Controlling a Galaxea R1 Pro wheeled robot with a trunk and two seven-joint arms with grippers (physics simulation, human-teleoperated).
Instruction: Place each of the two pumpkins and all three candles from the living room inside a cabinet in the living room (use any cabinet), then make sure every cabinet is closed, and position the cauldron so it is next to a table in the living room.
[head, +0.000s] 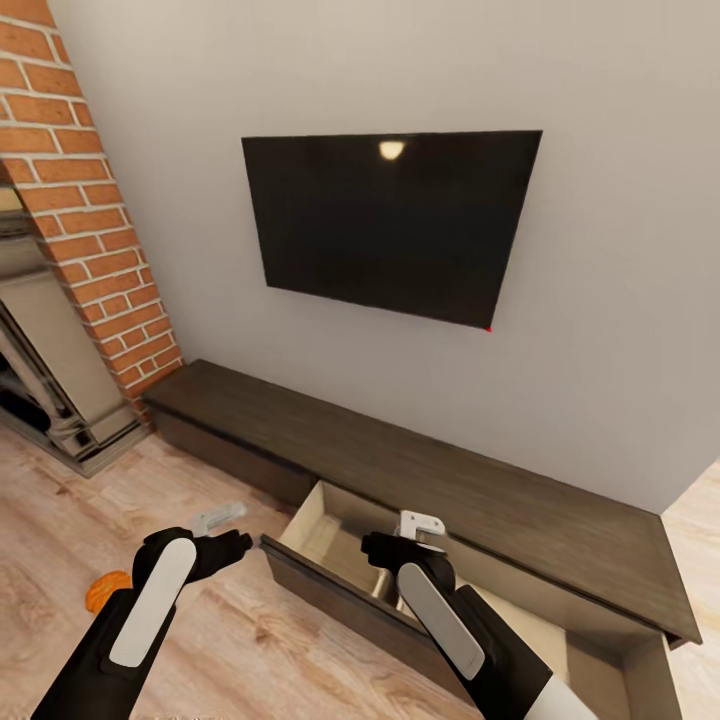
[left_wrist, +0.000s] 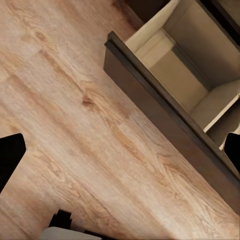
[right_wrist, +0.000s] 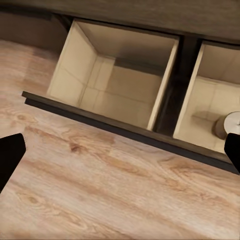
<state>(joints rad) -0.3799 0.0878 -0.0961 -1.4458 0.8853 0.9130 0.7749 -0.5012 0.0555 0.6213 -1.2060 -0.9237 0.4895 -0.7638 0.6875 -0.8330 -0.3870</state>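
Observation:
The cabinet (head: 400, 465) runs long and low along the wall under the TV, dark brown, with one drawer pulled out over the floor. Its pale beige insides (right_wrist: 120, 85) are exposed. In the compartment beside it stands a pale cylinder (right_wrist: 226, 125) that looks like a candle. One orange pumpkin (head: 103, 590) lies on the floor, half hidden behind my left forearm. My left gripper (head: 222, 520) hangs open above the floor just short of the drawer front (left_wrist: 165, 115). My right gripper (head: 420, 527) is open over the drawer, holding nothing.
A brick fireplace (head: 70, 250) with a dark hearth stands at the left. A black TV (head: 390, 225) hangs on the grey wall. Light wood floor (head: 150, 490) spreads in front of the cabinet.

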